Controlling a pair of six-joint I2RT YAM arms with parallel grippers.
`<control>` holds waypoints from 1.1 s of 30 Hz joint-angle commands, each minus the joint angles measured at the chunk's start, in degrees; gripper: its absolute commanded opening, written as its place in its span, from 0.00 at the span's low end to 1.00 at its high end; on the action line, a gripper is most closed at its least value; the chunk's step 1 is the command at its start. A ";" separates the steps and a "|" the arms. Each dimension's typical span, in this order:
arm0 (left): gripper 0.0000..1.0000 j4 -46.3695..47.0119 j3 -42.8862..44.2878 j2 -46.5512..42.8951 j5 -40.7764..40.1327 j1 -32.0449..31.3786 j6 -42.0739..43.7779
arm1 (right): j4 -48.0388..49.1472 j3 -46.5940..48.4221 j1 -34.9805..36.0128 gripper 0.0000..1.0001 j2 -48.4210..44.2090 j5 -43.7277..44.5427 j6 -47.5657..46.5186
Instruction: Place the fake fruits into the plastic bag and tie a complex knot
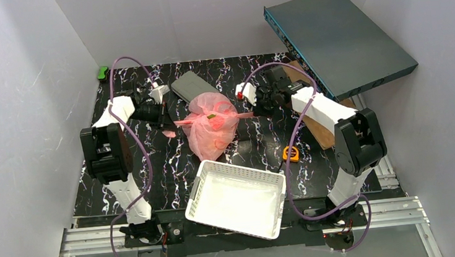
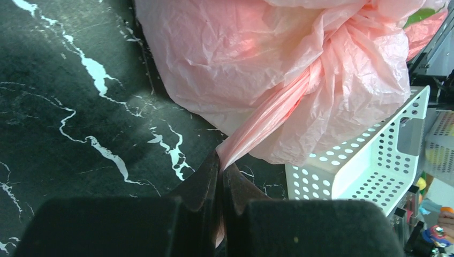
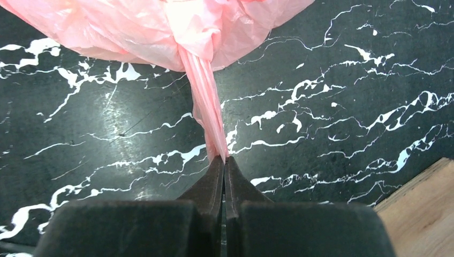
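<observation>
1. The top view is showing the whole pink bag (image 1: 212, 133) lying mid-worktop (image 1: 172, 164) between both arms, with a white basket (image 1: 196, 190) just nearer and a tape measure (image 1: 290, 153) near the right arm; the wrist views are showing only bag folds and pinched strips.
2. The left gripper (image 2: 220, 167) is clamping shut on the left strip (image 2: 267, 120), twisted and running taut up into the bag; a basket corner is sitting just beside the bag in that view.
3. The right gripper (image 3: 224, 159) is pinching closed on the right strip (image 3: 206, 101), which is leading to the knot (image 3: 195, 49).
4. The bag is bulging, with a red shape showing faintly through its film; the fruits are too veiled to tell apart.
</observation>
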 commanded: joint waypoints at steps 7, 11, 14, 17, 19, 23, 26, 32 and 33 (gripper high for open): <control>0.00 0.22 2.62 2.58 -14.64 8.40 5.84 | -0.72 -5.55 -7.34 0.01 3.10 20.54 -5.14; 0.00 0.79 2.53 2.99 -16.72 8.56 7.23 | 1.48 -7.73 -7.96 0.01 3.23 21.39 -6.77; 0.00 0.76 2.99 3.89 -17.90 8.65 7.90 | 1.97 -8.34 -9.02 0.01 3.78 23.90 -7.67; 0.00 0.61 3.88 4.74 -18.34 8.84 8.16 | 2.53 -8.38 -9.88 0.01 4.13 24.38 -8.66; 0.00 0.69 4.46 5.20 -18.65 8.84 8.19 | 2.47 -7.98 -10.17 0.01 4.59 24.50 -8.95; 0.00 0.85 5.45 6.25 -20.57 9.09 8.40 | 2.54 -7.28 -10.31 0.01 5.53 24.81 -9.24; 0.00 0.70 6.24 6.89 -21.09 9.91 8.48 | 2.42 -6.89 -10.43 0.01 5.98 25.05 -9.64; 0.00 -1.64 7.62 5.49 -17.35 11.21 9.24 | 1.29 -3.67 -10.80 0.01 6.56 24.99 -10.38; 0.00 -2.44 7.97 3.67 -15.84 11.19 9.36 | -0.20 -1.85 -10.79 0.01 6.55 24.57 -10.13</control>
